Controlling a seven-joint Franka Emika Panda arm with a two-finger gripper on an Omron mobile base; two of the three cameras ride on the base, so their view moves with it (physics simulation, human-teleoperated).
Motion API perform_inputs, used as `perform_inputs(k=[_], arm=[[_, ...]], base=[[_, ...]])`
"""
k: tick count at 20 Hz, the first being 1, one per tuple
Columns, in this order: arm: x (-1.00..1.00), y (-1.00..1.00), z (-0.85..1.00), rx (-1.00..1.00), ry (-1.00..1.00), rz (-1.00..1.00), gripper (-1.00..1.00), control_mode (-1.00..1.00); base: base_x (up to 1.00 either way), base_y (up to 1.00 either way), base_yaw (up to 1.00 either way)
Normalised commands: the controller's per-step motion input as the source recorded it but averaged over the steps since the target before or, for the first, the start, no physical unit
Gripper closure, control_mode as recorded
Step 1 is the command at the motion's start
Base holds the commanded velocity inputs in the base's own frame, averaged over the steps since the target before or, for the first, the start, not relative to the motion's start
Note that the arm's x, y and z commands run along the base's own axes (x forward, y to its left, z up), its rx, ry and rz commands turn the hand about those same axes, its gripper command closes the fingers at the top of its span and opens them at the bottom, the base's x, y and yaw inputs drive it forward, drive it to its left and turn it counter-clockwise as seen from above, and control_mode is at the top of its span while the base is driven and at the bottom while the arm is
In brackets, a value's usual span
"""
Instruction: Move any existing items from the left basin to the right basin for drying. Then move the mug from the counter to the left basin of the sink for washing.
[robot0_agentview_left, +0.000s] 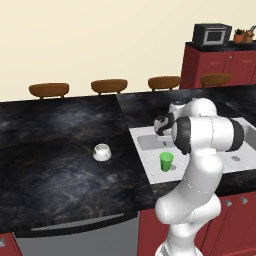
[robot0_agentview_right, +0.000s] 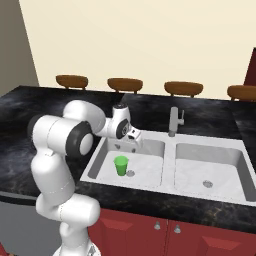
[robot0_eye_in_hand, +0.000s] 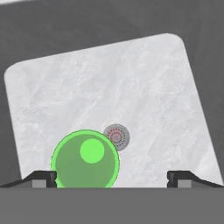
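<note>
The gripper hangs with its jaws spread wide and empty above the left basin. At the lower left of the hand view the green cup stands upright beside the drain. The mug sits on the counter at the centre of the left base view, well apart from the sink.

No text, label, brand, number or sign can be read anywhere in these views. The small black microwave oven on the dark red cabinet shows a plain front, too small to make out any marking.
</note>
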Motion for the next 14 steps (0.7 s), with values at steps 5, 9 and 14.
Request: perform_inputs(k=[5,9,14], arm=[[0.00,0.00,-0.16,0.00,0.00,0.00,-1.00,-1.00],[0.00,0.00,-0.16,0.00,0.00,0.00,-1.00,-1.00],[0.00,0.00,-0.18,0.00,0.00,0.00,-1.00,-1.00]], base=[[0.00,0.00,0.00],[0.00,0.00,0.00],[0.00,0.00,0.00]])
